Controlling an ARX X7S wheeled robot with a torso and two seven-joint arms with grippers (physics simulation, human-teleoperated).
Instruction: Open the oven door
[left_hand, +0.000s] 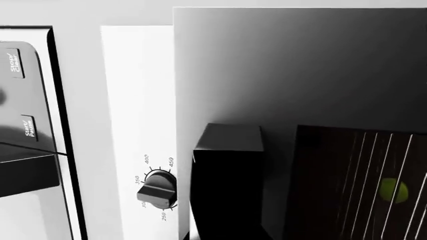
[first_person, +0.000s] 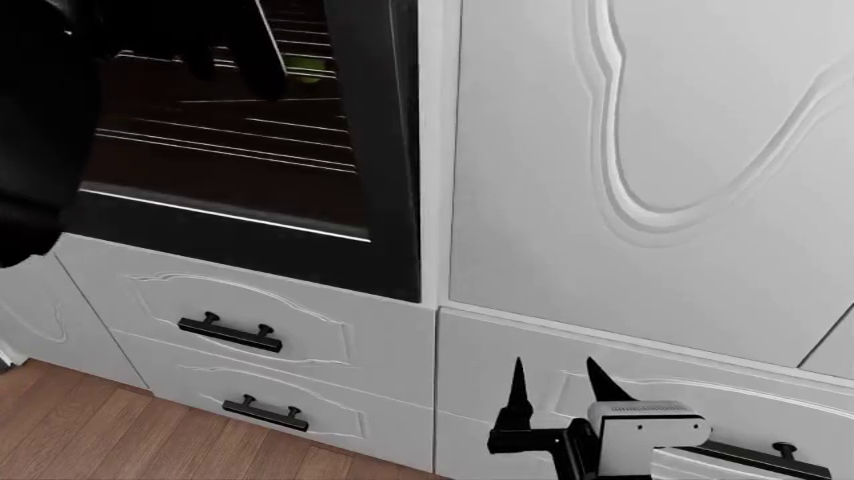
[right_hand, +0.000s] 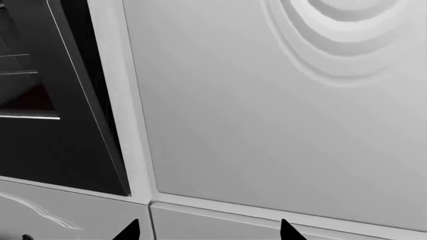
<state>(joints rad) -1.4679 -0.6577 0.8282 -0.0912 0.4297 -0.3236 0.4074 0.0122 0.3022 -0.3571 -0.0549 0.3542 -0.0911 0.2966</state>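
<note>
The oven door (first_person: 227, 215) is a large black panel at the upper left of the head view, with a thin silver stripe (first_person: 227, 214) below its dark glass. Wire racks and a small green object (first_person: 310, 66) show through the window. My left arm (first_person: 40, 120) is a black mass covering the door's left part, and its gripper is hidden there. In the left wrist view a black block (left_hand: 227, 185) fills the near field beside the dark glass (left_hand: 347, 185); the jaw tips just show at the bottom edge. My right gripper (first_person: 558, 385) hangs open low at the right, in front of white fronts, holding nothing.
A white carved cabinet door (first_person: 641, 150) stands right of the oven. White drawer fronts below carry black bar handles (first_person: 230, 333) (first_person: 264, 412). Wooden floor (first_person: 80, 430) shows at the lower left. A white panel with a temperature knob (left_hand: 158, 189) and a button strip (left_hand: 27, 127) show beside the oven.
</note>
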